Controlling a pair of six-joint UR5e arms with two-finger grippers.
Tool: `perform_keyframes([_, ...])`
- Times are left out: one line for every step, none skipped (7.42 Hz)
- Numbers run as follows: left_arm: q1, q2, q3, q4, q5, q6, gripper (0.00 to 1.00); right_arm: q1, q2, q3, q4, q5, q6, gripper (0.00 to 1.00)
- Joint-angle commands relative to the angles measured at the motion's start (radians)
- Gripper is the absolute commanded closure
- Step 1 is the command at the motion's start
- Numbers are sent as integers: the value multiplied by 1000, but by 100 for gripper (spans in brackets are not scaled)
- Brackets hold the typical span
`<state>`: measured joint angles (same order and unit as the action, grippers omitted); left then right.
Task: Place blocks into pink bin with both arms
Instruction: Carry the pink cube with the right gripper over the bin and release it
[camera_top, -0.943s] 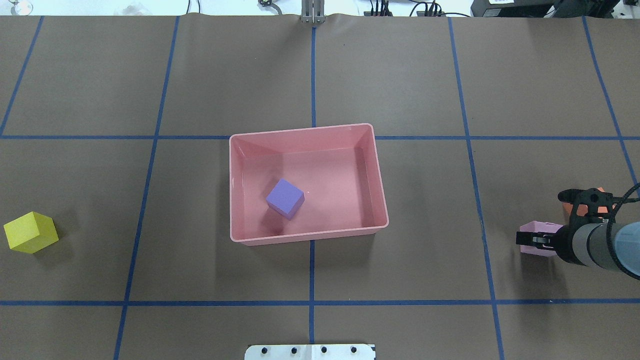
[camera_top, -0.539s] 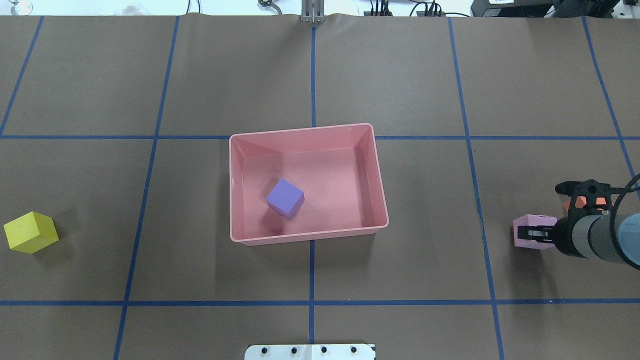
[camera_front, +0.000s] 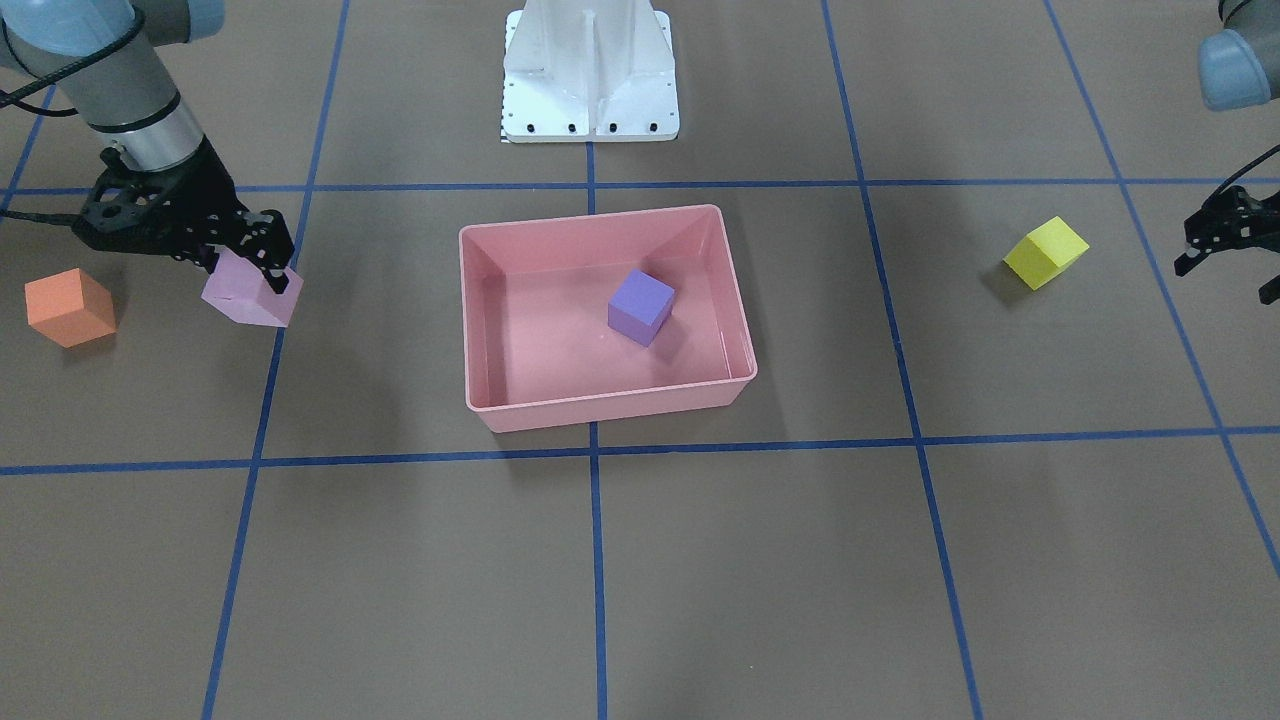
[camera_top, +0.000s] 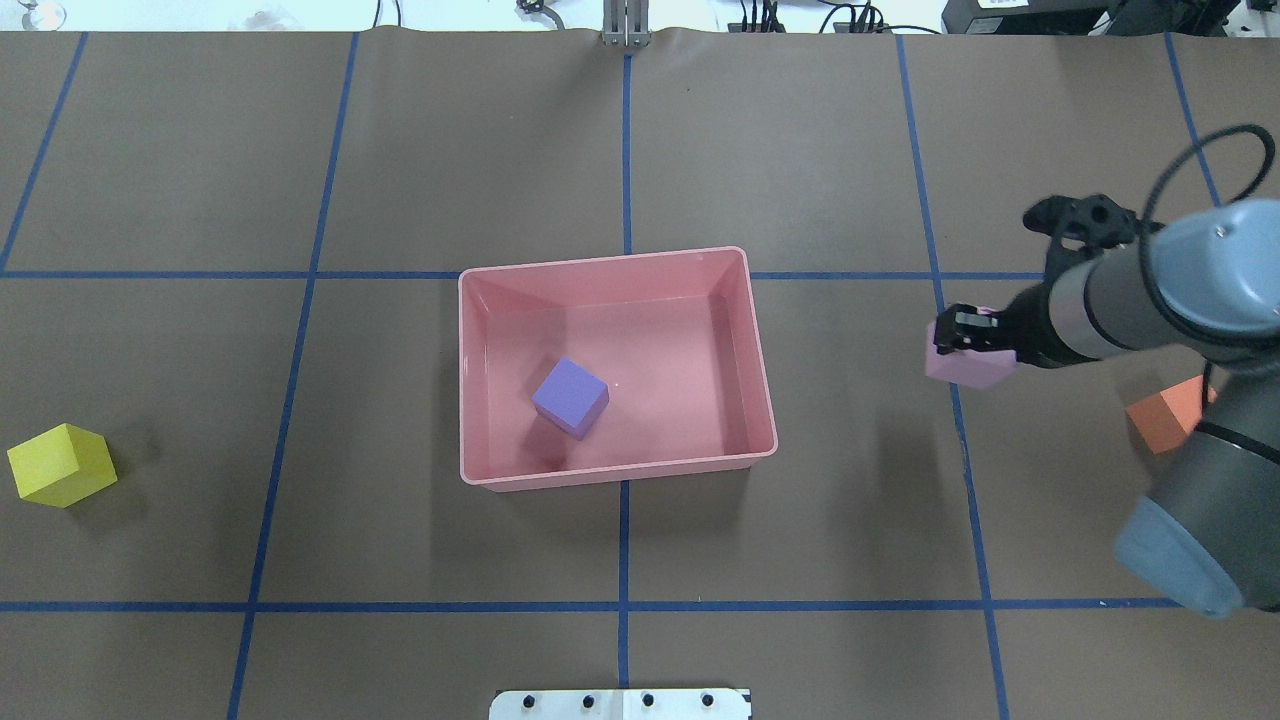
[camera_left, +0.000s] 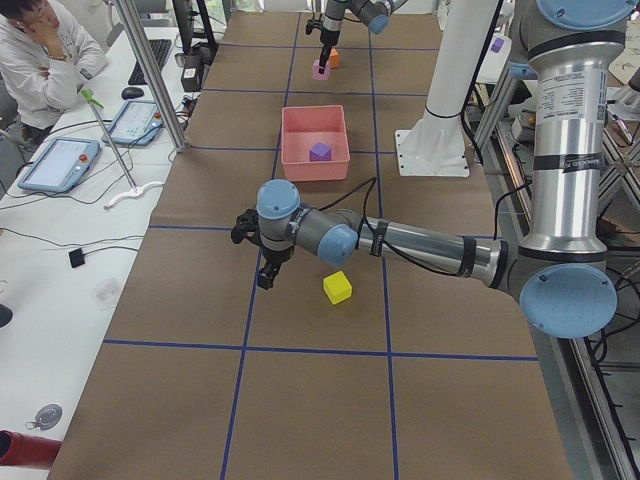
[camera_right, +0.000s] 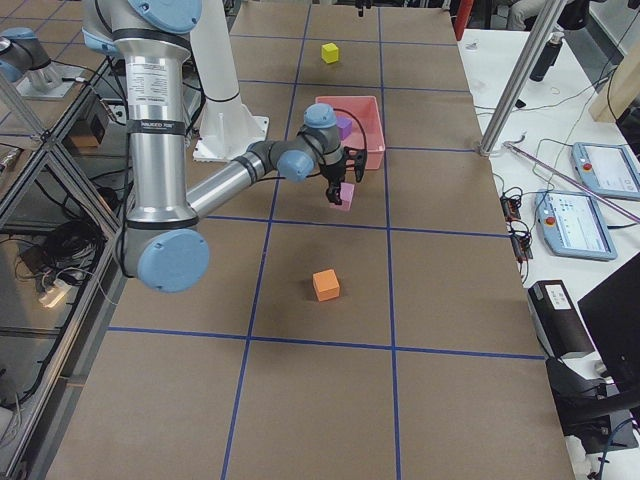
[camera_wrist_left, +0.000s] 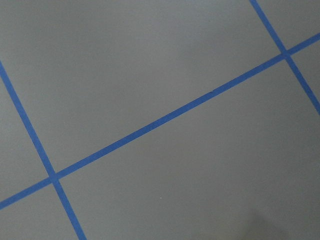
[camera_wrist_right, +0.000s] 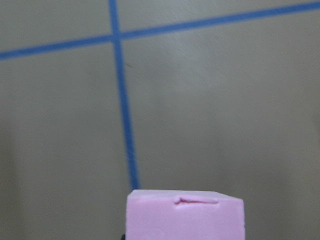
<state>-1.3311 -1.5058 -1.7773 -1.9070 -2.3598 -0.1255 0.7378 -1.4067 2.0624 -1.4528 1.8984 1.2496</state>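
Front view: 4 blocks, 1 pink bin (camera_front: 600, 408), 2 grippers. Purple block (camera_front: 641, 306) inside bin, clear of walls. Yellow block (camera_front: 1045, 252) on table (camera_front: 800, 560) nr left gripper (camera_front: 1228, 245); spread.
Overhead: right gripper (camera_top: 962, 335) pinching light pink block (camera_top: 968, 366), lifted, betw bin and orange block (camera_top: 1160, 420); bare table up to bin rim.
Right wrist cam: light pink block matte, small nick at top edge.

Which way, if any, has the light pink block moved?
Yes. The light pink block, in the right tool, moved toward the pink bin, now overlapping the blue tape line.
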Motion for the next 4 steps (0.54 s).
perform_keyframes([3, 35, 4, -93, 2, -80, 0, -18, 349, -14, -361, 2, 1, 100])
perform_keyframes([9, 36, 4, -92, 5, -86, 0, -43, 421, -69, -360, -2, 14, 100])
perform_keyframes([15, 58, 4, -98, 7, -124, 0, -67, 498, -126, -359, -4, 24, 100])
perform_keyframes([33, 70, 4, -142, 10, -167, 0, -93, 568, -184, -359, -4, 49, 86])
